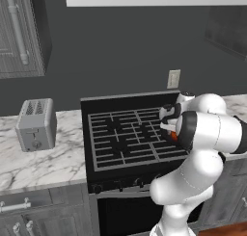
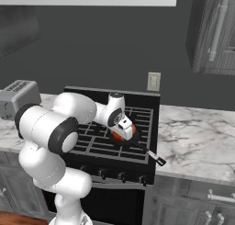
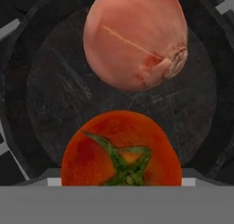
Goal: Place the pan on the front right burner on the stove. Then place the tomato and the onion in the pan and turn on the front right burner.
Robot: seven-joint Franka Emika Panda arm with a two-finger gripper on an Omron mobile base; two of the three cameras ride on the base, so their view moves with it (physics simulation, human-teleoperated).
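Note:
The black pan (image 3: 55,104) sits on the stove's (image 1: 120,143) front right burner, its long handle (image 2: 153,156) pointing toward the stove's front right corner. The tan onion (image 3: 135,40) lies on the pan floor. The red tomato (image 3: 121,150), green stem up, is close under the hand between the jaws, just above or on the pan floor. My gripper (image 2: 125,130) hangs low over the pan, its jaws set wide around the tomato. The fingertips show on either side of the tomato. From the left base view the gripper (image 1: 169,128) shows past my own forearm.
A row of knobs (image 2: 121,176) lines the stove's front edge. A grey toaster (image 1: 36,124) stands on the marble counter left of the stove. More marble counter (image 2: 197,137) lies to the right. A wall socket (image 1: 173,79) is behind the stove.

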